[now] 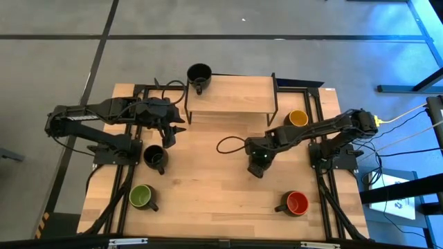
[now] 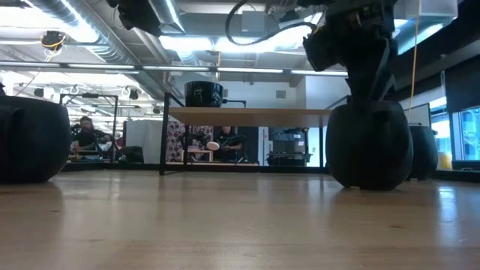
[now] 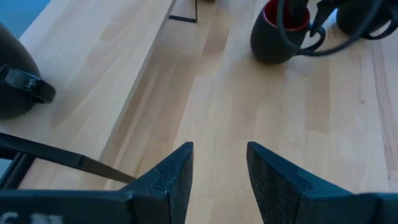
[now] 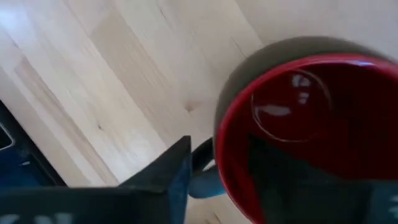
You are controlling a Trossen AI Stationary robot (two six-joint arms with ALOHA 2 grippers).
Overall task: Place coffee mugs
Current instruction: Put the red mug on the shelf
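Now the right end effector (image 1: pixel 257 168) releases the dark-red mug's (image 4: pixel 311 124) rim; the left end effector (image 3: pixel 219 177), fingers apart, hovers over the table (image 1: pixel 208 180).

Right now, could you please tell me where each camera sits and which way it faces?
High: above the table, straight down; both arms, left hand, right hand.
Low: table-top height, level into the room; right arm atop the dark red mug.
Left wrist: on left arm, across the table past its open fingers.
Right wrist: on right arm, down into that mug.
Shared: low and left wrist both show that mug.
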